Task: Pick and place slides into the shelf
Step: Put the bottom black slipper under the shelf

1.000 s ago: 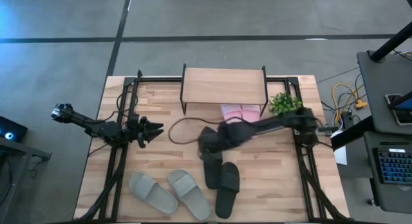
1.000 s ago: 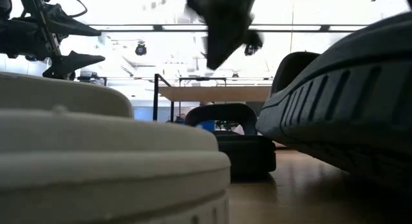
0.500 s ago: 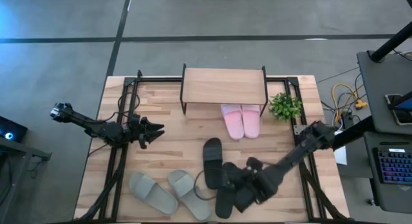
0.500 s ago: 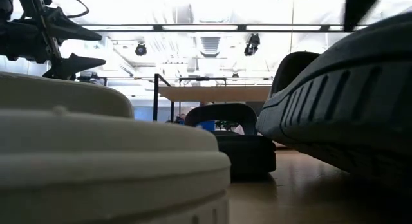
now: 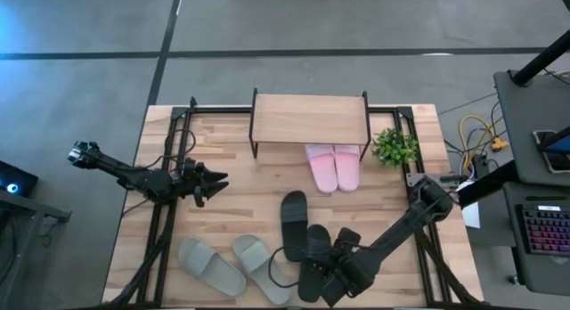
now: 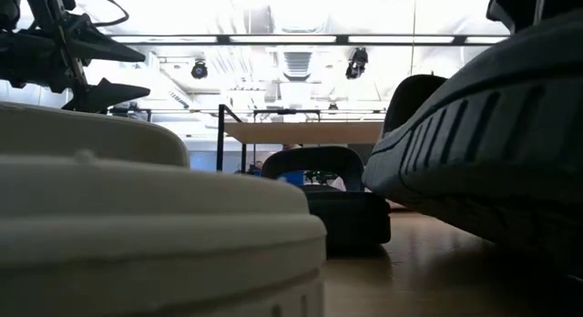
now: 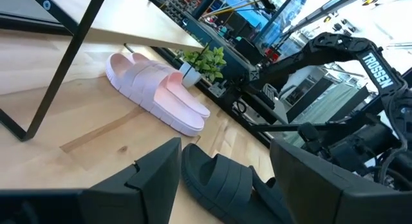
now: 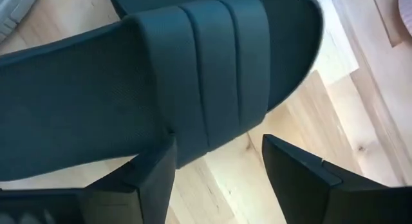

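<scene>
Right now the right gripper hangs low over the near edge of the desk, its fingers spread apart just above one black slide without pinching it; in the right wrist view the wide ribbed strap of that slide fills the space ahead of the fingers. The other black slide lies just beside it, a little further back, the two touching or nearly so. The pale pink pair sits side by side at the front of the shelf, partly tucked under its wooden top, with a small potted plant to the right of it. The grey-green pair rests at the near left of the desk, well apart from the shelf. The left gripper waits above the left side of the desk, fingers spread and empty, pointing toward the middle.
</scene>
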Tool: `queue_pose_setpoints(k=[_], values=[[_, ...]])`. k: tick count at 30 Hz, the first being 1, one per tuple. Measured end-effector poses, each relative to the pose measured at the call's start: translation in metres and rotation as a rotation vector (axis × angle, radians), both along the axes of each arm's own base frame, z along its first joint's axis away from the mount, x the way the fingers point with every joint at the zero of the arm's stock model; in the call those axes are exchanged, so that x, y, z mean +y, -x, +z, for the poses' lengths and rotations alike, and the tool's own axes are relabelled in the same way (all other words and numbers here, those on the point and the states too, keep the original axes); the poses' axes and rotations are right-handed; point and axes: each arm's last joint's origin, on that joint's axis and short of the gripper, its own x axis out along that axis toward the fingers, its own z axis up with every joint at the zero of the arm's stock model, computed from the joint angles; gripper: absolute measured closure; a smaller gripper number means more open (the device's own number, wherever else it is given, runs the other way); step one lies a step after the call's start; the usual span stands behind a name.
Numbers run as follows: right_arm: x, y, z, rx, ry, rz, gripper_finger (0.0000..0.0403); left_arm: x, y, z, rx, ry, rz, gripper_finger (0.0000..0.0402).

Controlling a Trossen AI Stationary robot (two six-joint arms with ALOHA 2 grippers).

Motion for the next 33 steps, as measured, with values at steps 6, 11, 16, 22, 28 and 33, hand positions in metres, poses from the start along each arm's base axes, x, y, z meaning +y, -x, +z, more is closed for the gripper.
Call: queue_pose_setpoints(k=[6, 11, 16, 22, 28, 33], values=[[0.002, -0.003, -0.01, -0.006, 0.039, 0.015, 0.0181, 0.0, 0.0, 0.0, 0.0, 0.0, 0.0, 0.0178], [0.003, -0.005, -0.006, -0.023, 0.035, 0.018, 0.0181, 0.0, 0.0, 0.0, -0.003, 0.002, 0.0, 0.0178], [0.008, -0.007, 0.008, -0.049, 0.019, 0.069, 0.0181, 0.0, 0.0, 0.0, -0.004, 0.003, 0.0, 0.0178], [0.012, -0.01, 0.019, -0.073, 0.008, 0.122, 0.0181, 0.0, 0.0, 0.0, -0.002, 0.002, 0.0, 0.0178], [0.008, -0.015, 0.004, -0.066, 0.05, 0.117, 0.0181, 0.0, 0.0, 0.0, 0.001, 0.0, 0.0, 0.0178], [0.007, -0.021, -0.01, -0.046, 0.068, 0.118, 0.0182, 0.0, 0.0, 0.0, 0.002, 0.0, 0.001, 0.0178]])
